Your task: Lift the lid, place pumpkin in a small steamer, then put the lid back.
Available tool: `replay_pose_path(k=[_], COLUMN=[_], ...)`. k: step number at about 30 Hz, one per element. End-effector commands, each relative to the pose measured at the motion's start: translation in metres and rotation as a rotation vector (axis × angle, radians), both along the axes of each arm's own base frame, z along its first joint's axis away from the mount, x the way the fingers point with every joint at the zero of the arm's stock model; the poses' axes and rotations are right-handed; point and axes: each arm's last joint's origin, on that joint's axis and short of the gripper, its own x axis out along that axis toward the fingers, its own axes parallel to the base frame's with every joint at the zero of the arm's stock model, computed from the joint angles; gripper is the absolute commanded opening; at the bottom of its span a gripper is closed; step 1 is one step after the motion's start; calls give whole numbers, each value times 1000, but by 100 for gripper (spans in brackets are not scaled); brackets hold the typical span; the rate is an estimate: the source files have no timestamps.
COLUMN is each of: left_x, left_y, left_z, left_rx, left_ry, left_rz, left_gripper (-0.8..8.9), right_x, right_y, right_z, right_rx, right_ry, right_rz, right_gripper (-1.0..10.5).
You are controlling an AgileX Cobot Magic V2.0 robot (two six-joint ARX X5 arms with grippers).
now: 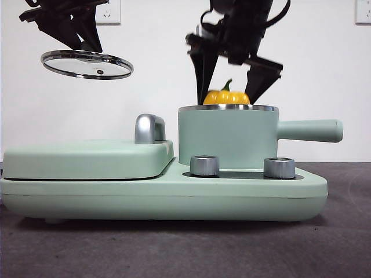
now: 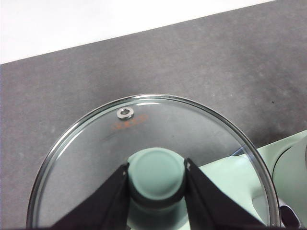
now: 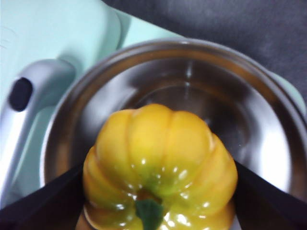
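Observation:
My left gripper (image 1: 87,49) holds the lid (image 1: 87,63) high at the left, well away from the pot. In the left wrist view its jaws (image 2: 157,167) are shut on the mint-green knob (image 2: 157,184) of the glass lid (image 2: 144,124). The small steamer (image 1: 229,139) stands uncovered on the right of the appliance, its long handle (image 1: 307,130) pointing right. The yellow-orange pumpkin (image 1: 226,97) sits at the pot's rim, with its top and green stem above it. My right gripper (image 1: 227,99) comes down from above and is shut on the pumpkin (image 3: 160,158) over the steel bowl (image 3: 192,62).
Left of the pot lies a flat mint-green griddle cover (image 1: 87,159) with a chrome handle (image 1: 149,128), which also shows in the right wrist view (image 3: 29,96). Two steel knobs (image 1: 204,165) (image 1: 279,168) stand in front of the pot on the appliance base (image 1: 174,200). Dark tabletop surrounds it.

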Motion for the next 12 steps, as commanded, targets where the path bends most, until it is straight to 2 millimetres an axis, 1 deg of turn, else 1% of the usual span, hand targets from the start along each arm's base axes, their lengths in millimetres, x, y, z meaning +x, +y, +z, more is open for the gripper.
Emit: replay_pose_path(k=[1,6,9,12], left_x=[-1,-1,-1,-1], left_y=[0,0,0,0], left_z=[15,15,15,15], left_rx=[-25,-25,-25,-25], left_ry=[-60,-60,-60,-60], left_rz=[4,4,4,4], left_gripper=[16,16,16,16], right_x=[7,12,13,13], right_y=[10,18,20,22], right_z=[-11,-29,-35,-37], right_rx=[-11,-64,-108,-115], right_ry=[5,25,15,18], right_rz=[31,36,31,38], right_gripper=[268,268,268,268])
